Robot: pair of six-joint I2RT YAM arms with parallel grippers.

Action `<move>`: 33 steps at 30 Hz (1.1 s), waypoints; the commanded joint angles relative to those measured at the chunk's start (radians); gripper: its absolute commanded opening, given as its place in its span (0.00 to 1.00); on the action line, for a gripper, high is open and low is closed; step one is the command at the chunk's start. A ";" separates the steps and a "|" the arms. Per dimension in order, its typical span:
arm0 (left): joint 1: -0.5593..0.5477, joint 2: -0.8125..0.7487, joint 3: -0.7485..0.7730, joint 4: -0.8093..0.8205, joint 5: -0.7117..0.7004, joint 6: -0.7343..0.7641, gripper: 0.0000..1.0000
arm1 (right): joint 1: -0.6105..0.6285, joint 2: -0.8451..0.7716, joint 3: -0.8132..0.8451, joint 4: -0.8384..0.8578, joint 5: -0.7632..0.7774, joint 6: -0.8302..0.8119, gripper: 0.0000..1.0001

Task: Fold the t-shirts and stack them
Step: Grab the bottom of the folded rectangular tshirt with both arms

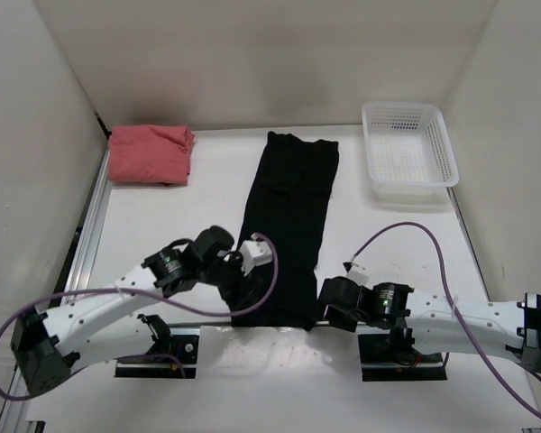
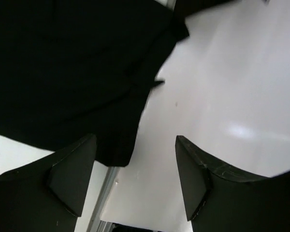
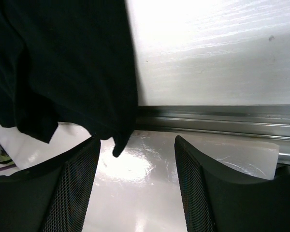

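Note:
A black t-shirt [image 1: 288, 216] lies as a long narrow strip down the middle of the table, its near end at the table's front edge. A folded salmon pink t-shirt [image 1: 149, 153] rests at the back left. My left gripper [image 1: 243, 296] sits at the strip's near left corner. Its jaws are open, and the black t-shirt [image 2: 77, 72] has a corner just beside the left finger [image 2: 72, 174]. My right gripper [image 1: 328, 307] is at the near right corner, also open. There a tip of the black t-shirt [image 3: 72, 63] hangs next to the left finger [image 3: 72, 188].
A white perforated basket [image 1: 437, 149] stands at the back right. A metal rail [image 3: 217, 118] runs along the table's front edge under the shirt's end. White walls close in the table on the left, back and right.

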 commanded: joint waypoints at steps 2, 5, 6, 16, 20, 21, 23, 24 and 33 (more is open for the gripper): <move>-0.006 0.128 0.153 -0.240 -0.009 0.000 0.79 | -0.002 0.008 0.049 -0.012 0.034 -0.018 0.67; -0.041 0.062 0.097 -0.212 -0.027 0.000 0.82 | -0.002 0.008 0.049 -0.012 0.034 -0.018 0.67; -0.041 0.053 0.096 -0.212 -0.048 0.000 0.82 | -0.002 0.008 0.049 -0.012 0.034 -0.018 0.67; -0.081 -0.521 -0.391 0.161 -0.261 0.000 0.90 | -0.002 -0.001 0.009 -0.012 0.024 -0.009 0.67; -0.092 -0.388 -0.310 0.161 -0.188 0.000 0.93 | -0.002 -0.011 0.009 -0.002 0.015 0.001 0.67; -0.104 -0.326 -0.269 0.161 -0.225 0.000 0.93 | -0.002 -0.011 0.000 -0.002 0.015 0.001 0.67; -0.129 -0.095 -0.098 0.139 -0.379 0.000 0.92 | -0.002 -0.020 -0.001 -0.002 0.015 0.001 0.67; -0.129 -0.017 -0.029 0.031 -0.404 0.000 0.87 | -0.002 -0.020 -0.001 -0.002 0.015 0.001 0.67; -0.098 0.140 0.096 -0.218 -0.133 0.000 0.85 | -0.002 -0.043 0.009 -0.012 0.046 0.013 0.66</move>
